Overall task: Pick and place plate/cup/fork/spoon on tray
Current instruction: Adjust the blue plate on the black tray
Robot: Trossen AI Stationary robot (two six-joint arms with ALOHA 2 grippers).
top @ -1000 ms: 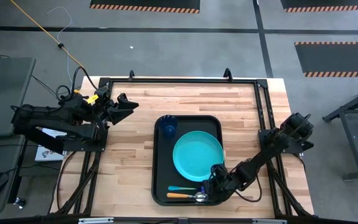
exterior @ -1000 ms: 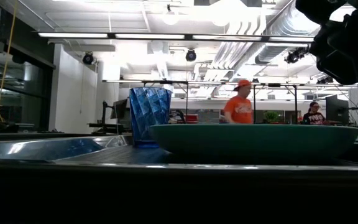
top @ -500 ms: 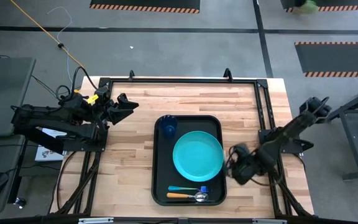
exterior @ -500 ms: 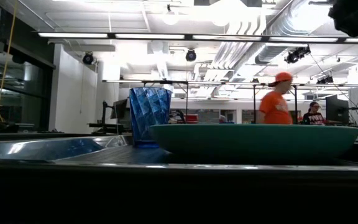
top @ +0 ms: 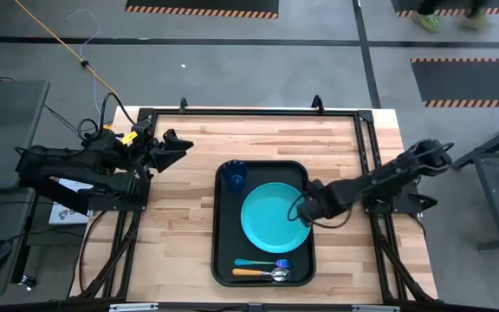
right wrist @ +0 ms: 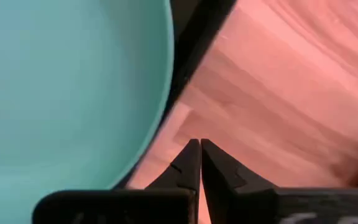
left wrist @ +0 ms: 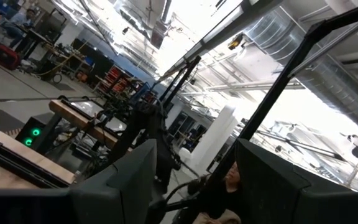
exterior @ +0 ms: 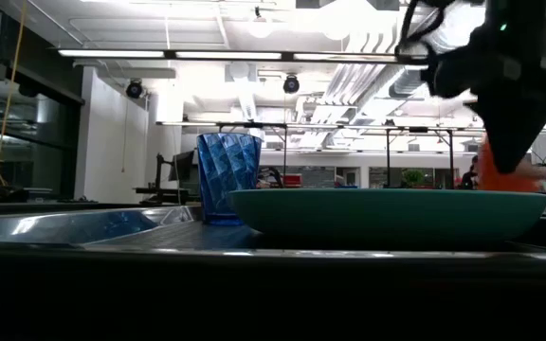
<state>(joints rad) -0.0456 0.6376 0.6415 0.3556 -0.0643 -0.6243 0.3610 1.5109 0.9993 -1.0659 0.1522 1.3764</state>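
Observation:
The black tray (top: 222, 227) lies on the wooden table. On it rest the turquoise plate (top: 274, 217), the dark-blue cup (top: 235, 178) at its far left corner, and side by side along its near edge the light-blue fork (top: 256, 263) and the orange-handled spoon (top: 260, 274). My right gripper (top: 299, 211) hangs shut just above the plate's right rim, and nothing is between its fingers (right wrist: 191, 163). In the low view the cup (exterior: 227, 176) stands upright behind the plate (exterior: 387, 214). My left gripper (top: 183, 144) waits open at the table's far left.
Bare wood (top: 180, 225) lies left of the tray and a narrower strip (top: 345, 251) lies to its right. A black frame (top: 258, 113) runs along the table's far edge. Beyond the table the low view shows a workshop room.
My right gripper has left the spoon at the tray's near right corner. It swung out toward the table's right edge, then came back toward the far edge to the plate's right rim. The spoon and fork have stayed on the tray.

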